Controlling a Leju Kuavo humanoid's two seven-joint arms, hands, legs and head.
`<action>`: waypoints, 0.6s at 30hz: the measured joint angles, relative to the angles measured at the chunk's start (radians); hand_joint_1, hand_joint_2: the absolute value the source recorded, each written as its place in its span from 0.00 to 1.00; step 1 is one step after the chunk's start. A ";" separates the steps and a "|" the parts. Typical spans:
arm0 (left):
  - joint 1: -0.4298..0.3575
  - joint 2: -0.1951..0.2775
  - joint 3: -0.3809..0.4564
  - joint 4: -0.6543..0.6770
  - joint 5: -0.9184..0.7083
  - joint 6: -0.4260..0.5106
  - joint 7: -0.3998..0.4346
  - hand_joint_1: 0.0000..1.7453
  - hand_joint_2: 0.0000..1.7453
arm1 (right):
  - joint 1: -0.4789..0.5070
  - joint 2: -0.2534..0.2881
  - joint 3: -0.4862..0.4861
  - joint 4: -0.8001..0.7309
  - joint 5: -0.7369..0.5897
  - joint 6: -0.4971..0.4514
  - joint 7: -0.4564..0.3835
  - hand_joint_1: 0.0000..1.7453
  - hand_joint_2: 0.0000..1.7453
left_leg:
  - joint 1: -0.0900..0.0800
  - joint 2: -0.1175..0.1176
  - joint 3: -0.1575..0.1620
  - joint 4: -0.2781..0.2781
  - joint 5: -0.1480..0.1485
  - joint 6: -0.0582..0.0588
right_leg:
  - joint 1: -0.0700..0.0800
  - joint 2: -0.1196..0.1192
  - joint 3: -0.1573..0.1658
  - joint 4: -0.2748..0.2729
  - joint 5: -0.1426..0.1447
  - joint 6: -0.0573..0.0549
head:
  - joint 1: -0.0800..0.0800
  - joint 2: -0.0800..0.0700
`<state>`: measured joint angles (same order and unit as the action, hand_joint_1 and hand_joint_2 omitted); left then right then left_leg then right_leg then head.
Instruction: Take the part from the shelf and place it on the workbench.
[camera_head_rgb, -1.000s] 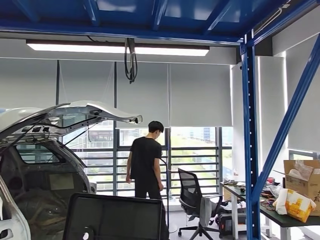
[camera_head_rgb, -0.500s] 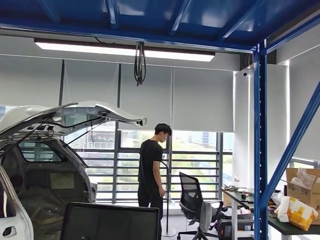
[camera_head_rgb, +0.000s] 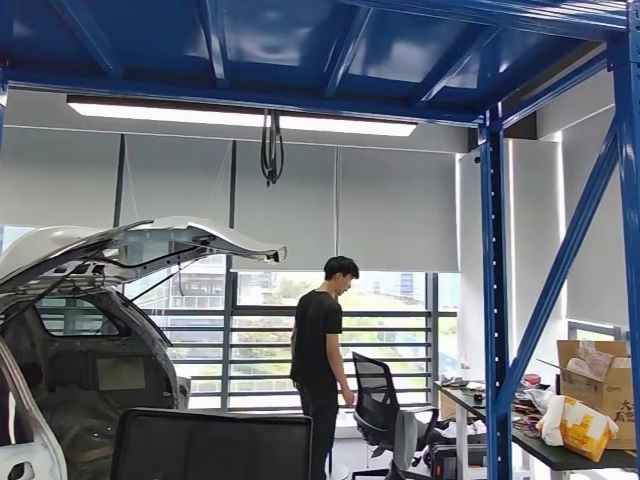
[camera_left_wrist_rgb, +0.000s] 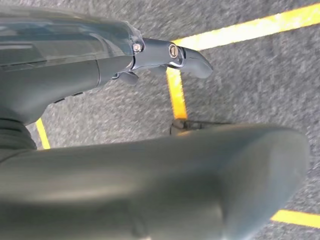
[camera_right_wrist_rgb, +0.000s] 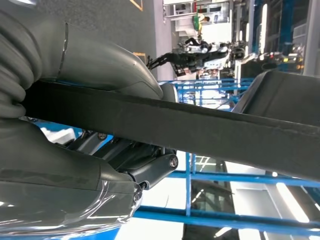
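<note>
Gripped edge-on, a flat black part (camera_right_wrist_rgb: 196, 127) is seen in the right wrist view clamped by the right hand (camera_right_wrist_rgb: 113, 150), the thick thumb pressed on one face and the darker fingers (camera_right_wrist_rgb: 151, 167) curled against the other. The same dark panel is seen at the bottom of the head view (camera_head_rgb: 211, 445), carried low in front of the body. The left hand (camera_left_wrist_rgb: 151, 125) is shown hanging above grey carpet floor (camera_left_wrist_rgb: 245, 80) crossed by yellow floor lines (camera_left_wrist_rgb: 241, 30); a dark finger (camera_left_wrist_rgb: 170, 52) is stretched out straight, apart from the thumb, and nothing is held. Farther off on the left, a white car body (camera_head_rgb: 83, 330) is seen with its tailgate (camera_head_rgb: 173, 240) raised. A person in a black shirt (camera_head_rgb: 321, 350) is seen standing just beside a black office chair (camera_head_rgb: 381, 405), in front of barred windows. To the right, blue steel posts (camera_head_rgb: 494, 300) are seen, and behind them a dark-topped workbench (camera_head_rgb: 573, 455) on which a cardboard box (camera_head_rgb: 604, 375) and a yellow-and-white bag (camera_head_rgb: 577, 425) are set. Overhead, a long ceiling lamp (camera_head_rgb: 241, 115) is lit.
</note>
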<state>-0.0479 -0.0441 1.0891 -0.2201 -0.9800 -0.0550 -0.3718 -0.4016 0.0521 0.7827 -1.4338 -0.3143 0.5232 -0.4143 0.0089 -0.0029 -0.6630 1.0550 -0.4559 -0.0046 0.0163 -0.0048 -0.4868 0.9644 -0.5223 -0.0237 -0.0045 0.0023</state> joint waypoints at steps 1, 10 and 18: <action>0.000 0.000 0.000 0.000 -0.002 0.000 -0.001 0.00 1.00 | -0.001 0.000 0.000 0.000 0.000 0.000 0.000 1.00 1.00 | 0.001 -0.001 -0.013 0.039 -0.043 -0.003 | -0.003 -0.003 -0.010 -0.005 0.012 -0.004 | 0.000 0.000; -0.002 0.002 0.000 0.000 -0.013 -0.001 -0.005 0.00 1.00 | -0.001 0.001 0.005 0.002 -0.005 0.002 -0.002 1.00 1.00 | 0.028 -0.003 0.141 0.010 -0.085 -0.040 | -0.013 -0.007 -0.138 0.054 0.070 0.022 | 0.000 0.000; -0.002 0.004 0.000 0.000 -0.015 -0.003 -0.010 0.00 1.00 | -0.001 0.000 0.008 0.000 -0.007 0.007 -0.004 1.00 1.00 | 0.015 0.004 0.108 -0.031 -0.057 0.028 | -0.021 -0.005 -0.211 0.245 -0.078 0.062 | 0.000 0.000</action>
<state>-0.0498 -0.0402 1.0891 -0.2201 -0.9953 -0.0581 -0.3817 -0.4028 0.0520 0.7907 -1.4338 -0.3217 0.5302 -0.4180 0.0236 0.0009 -0.5550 1.0243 -0.5127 0.0232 -0.0042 -0.0096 -0.6977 1.2098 -0.6003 0.0383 -0.0046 0.0023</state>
